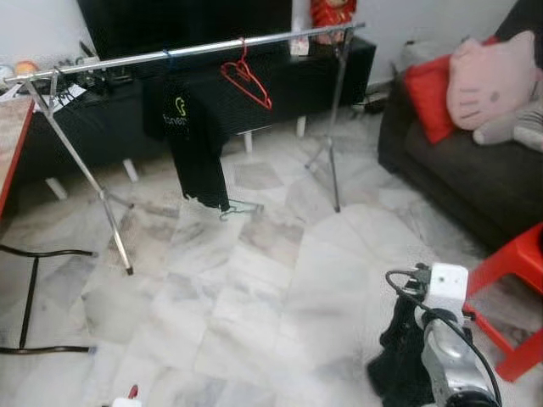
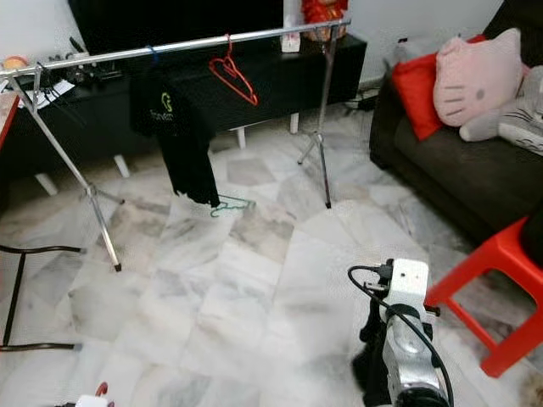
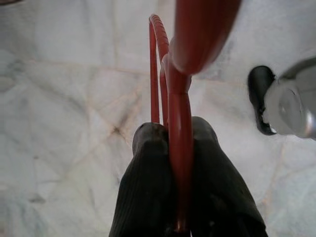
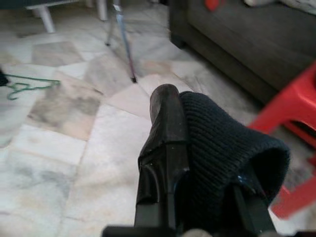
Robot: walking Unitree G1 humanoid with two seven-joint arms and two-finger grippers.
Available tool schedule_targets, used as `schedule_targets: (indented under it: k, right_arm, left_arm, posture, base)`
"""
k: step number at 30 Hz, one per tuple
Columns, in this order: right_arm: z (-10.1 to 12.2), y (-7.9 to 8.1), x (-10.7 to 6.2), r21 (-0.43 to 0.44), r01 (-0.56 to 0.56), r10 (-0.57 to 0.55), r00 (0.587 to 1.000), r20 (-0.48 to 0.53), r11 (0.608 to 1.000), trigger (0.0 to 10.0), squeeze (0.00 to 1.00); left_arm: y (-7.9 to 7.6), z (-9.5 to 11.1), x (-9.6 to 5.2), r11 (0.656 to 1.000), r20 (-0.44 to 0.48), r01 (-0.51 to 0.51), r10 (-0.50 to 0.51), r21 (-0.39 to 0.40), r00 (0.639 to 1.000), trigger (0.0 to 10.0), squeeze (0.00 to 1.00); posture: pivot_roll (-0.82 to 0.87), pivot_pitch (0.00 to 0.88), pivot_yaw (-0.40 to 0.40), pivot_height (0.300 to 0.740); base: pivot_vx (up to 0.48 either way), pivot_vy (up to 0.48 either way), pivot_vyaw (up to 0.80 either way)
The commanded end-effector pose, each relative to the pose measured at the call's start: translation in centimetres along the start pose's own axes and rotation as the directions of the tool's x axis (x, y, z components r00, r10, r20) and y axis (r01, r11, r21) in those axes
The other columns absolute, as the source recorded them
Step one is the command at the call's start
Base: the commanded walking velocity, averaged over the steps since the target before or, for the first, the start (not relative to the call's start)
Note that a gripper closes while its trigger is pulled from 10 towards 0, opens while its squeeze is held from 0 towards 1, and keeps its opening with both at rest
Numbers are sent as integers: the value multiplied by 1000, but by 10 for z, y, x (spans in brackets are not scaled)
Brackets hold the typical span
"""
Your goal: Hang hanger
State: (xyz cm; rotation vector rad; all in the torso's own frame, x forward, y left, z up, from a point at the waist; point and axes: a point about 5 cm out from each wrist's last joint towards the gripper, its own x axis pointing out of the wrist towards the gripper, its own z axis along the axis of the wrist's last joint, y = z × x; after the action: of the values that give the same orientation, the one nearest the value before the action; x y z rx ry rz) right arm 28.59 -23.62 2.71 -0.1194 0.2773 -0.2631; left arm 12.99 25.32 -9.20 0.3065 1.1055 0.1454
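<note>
Hanger in the left claw, rail well ahead

Left claw point(image 3: 178, 163) clamps the red hanger point(image 3: 178, 108); right claw point(image 4: 197, 148) grips dark knit cloth point(image 4: 222, 148). Keep the hook upright, cross the marble floor point(image 1: 254, 322), and seat it on the rail point(image 1: 195, 51).

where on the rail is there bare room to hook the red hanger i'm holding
The rail is bare just left of the black shirt, and from the hung red hanger to the right stand. It is crowded between shirt and hanger.
</note>
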Motion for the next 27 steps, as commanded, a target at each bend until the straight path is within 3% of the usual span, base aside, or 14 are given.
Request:
schedule_targets:
  k: [1, 3, 4, 5, 6, 9, 11, 15, 16, 17, 19, 21, 26, 27]
  right_arm:
    - [15, 19, 5, -13, -58, 58, 998, 39, 998, 10000, 0]
    - [16, 27, 5, -12, -77, 77, 997, 30, 997, 10000, 0]
    - [20, 38, 6, -26, -103, 104, 994, 33, 994, 10000, 0]
    - [23, 50, 7, -28, -125, 126, 992, 27, 992, 10000, 0]
    - [24, 52, 8, -28, -131, 131, 991, 24, 991, 10000, 0]
    - [29, 62, 9, -33, -156, 157, 987, 27, 987, 10000, 0]
    - [36, 76, 10, -70, -191, 194, 980, 38, 979, 10000, 0]
    - [41, 81, 13, -77, -190, 192, 981, 27, 979, 10000, 0]
    - [41, 82, 14, -83, -181, 183, 983, 18, 980, 10000, 0]
    - [42, 81, 16, -88, -158, 159, 987, 4, 984, 10000, 0]
    - [43, 81, 18, -91, -139, 139, 990, -8, 986, 10000, 0]
    - [47, 82, 21, -93, -122, 120, 993, -20, 988, 10000, 0]
    - [48, 91, 21, -106, -151, 148, 988, -34, 983, 10000, 0]
    - [47, 95, 20, -112, -157, 153, 987, -45, 981, 10000, 0]
  left_arm:
    - [3, -4, -1, 999, 7, -36, 36, 4, 999, 10000, 0]
    - [4, -2, -1, 999, 24, -51, 50, 7, 998, 10000, 0]
    - [5, 1, -1, 997, 59, -75, 74, 14, 996, 10000, 0]
    - [29, 66, 1, 988, 270, -152, 139, 31, 953, 10000, 0]
    - [37, 91, -2, 984, 346, -178, 157, 30, 925, 10000, 0]
    - [49, 128, -10, 975, 476, -220, 182, 26, 860, 10000, 0]
    - [54, 158, -21, 968, 584, -247, 176, 42, 792, 10000, 0]
    - [51, 177, -28, 979, 637, -195, 117, 52, 762, 10000, 0]
    - [46, 183, -30, 985, 652, -154, 63, 84, 756, 10000, 0]
    - [34, 190, -33, 979, 664, -81, -65, 186, 745, 10000, 0]
    - [25, 196, -38, 960, 665, -33, -169, 280, 727, 10000, 0]
    - [10, 204, -47, 915, 634, 54, -318, 400, 705, 10000, 0]
    - [-3, 207, -55, 812, 514, 129, -474, 569, 715, 10000, 0]
    - [-10, 206, -60, 754, 447, 183, -546, 631, 709, 10000, 0]
  posture:
    - [-54, 0, 23, 740]
    - [-47, 0, 24, 740]
    - [-45, 0, 25, 740]
    - [-40, 0, 24, 740]
    - [-40, 0, 24, 740]
    - [-32, 0, 24, 740]
    - [-28, 0, 24, 740]
    - [-25, 0, 24, 740]
    - [-25, 0, 24, 740]
    - [-25, 0, 24, 740]
    - [-29, 0, 28, 740]
    - [-25, 0, 30, 740]
    - [-19, 0, 28, 740]
    - [-19, 0, 29, 740]
  base:
    - [0, 0, 0]
    - [0, 0, 0]
    - [0, 0, 0]
    - [0, 0, 0]
    - [0, 0, 0]
    - [0, 0, 0]
    - [0, 0, 0]
    - [0, 0, 0]
    - [0, 0, 0]
    - [0, 0, 0]
    - [0, 0, 0]
    - [0, 0, 0]
    - [0, 0, 0]
    - [0, 0, 0]
